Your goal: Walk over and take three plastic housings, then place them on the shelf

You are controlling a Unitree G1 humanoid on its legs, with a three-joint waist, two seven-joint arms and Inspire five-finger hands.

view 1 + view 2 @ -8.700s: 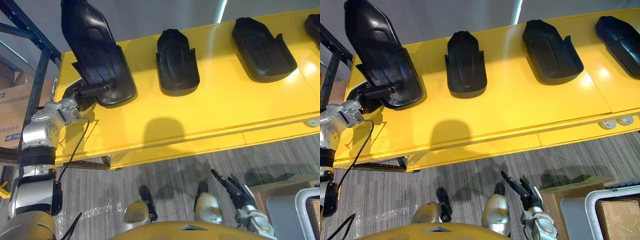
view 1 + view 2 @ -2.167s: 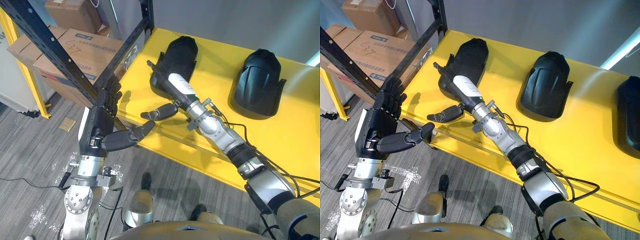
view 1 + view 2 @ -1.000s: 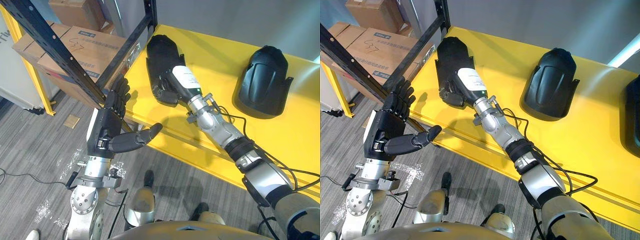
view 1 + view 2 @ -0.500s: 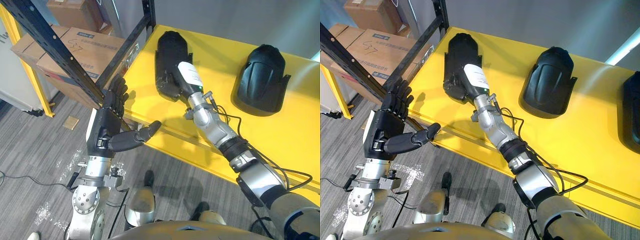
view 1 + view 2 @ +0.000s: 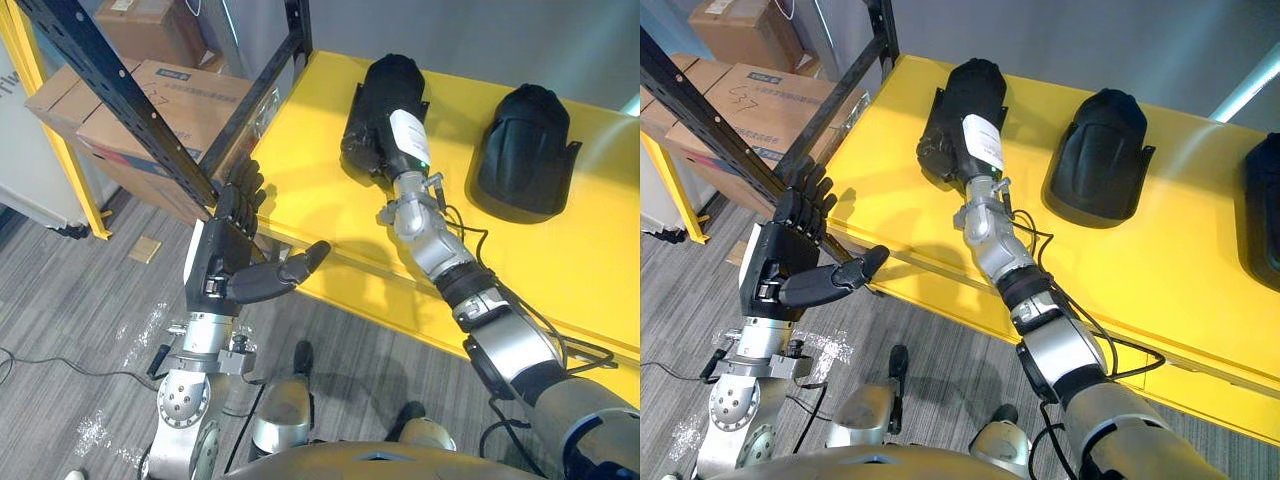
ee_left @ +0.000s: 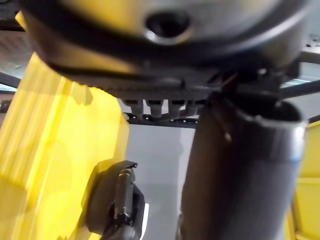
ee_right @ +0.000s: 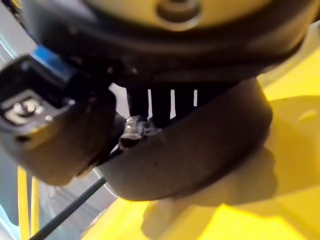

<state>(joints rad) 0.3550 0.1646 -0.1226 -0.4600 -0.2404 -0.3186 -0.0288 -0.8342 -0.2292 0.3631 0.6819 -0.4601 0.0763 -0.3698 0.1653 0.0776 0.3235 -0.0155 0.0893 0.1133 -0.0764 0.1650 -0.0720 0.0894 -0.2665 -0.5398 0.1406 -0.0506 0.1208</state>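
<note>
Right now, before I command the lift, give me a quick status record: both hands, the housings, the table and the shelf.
Left hand: open, fingers straight, raised by the table's near edge, holding nothing
Right hand: laid on the leftmost housing; grasp cannot be confirmed
Other housings: middle housing and right housing lie untouched
Table: yellow, carries the housings
Rack: black, to the robot's left, beside the table's end
Cardboard boxes: stacked behind the rack

Both head eyes overlook one table [image 5: 300,170]; wrist cameras sit close.
</note>
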